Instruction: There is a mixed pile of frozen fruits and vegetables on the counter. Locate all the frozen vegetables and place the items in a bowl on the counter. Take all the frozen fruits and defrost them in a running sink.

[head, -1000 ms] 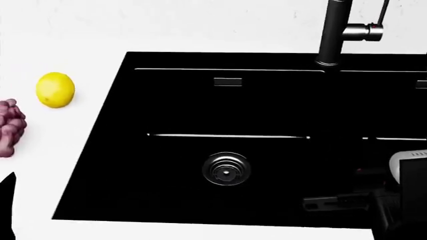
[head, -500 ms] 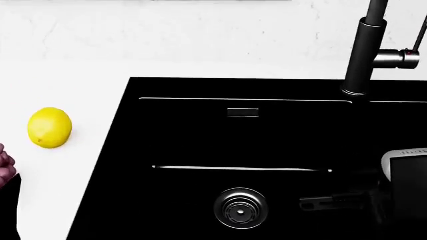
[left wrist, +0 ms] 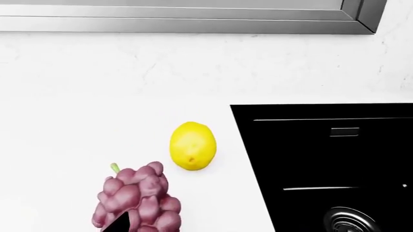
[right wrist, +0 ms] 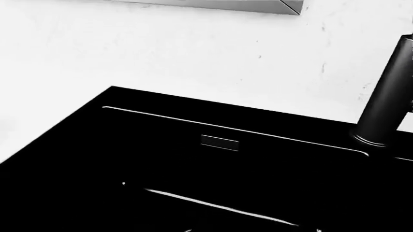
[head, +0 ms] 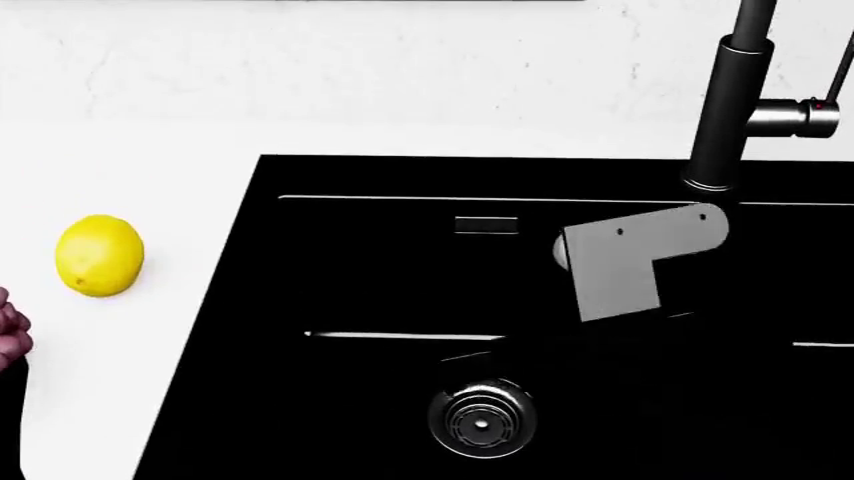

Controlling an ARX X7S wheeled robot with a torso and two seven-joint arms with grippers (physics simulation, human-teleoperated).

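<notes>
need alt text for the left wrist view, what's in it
A yellow lemon and a pink-red berry cluster lie apart on a white counter, the lemon nearer the glossy black sink. A steel drain shows in the basin, and a dark gripper fingertip overlaps the berry cluster.

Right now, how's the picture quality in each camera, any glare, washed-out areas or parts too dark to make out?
Head view: the counter is blown out white; the sink is near-uniform black, swallowing most of the right arm. Left wrist view: sharp, with the lemon and berry cluster clear. Right wrist view: the basin is black except thin edge highlights.
</notes>
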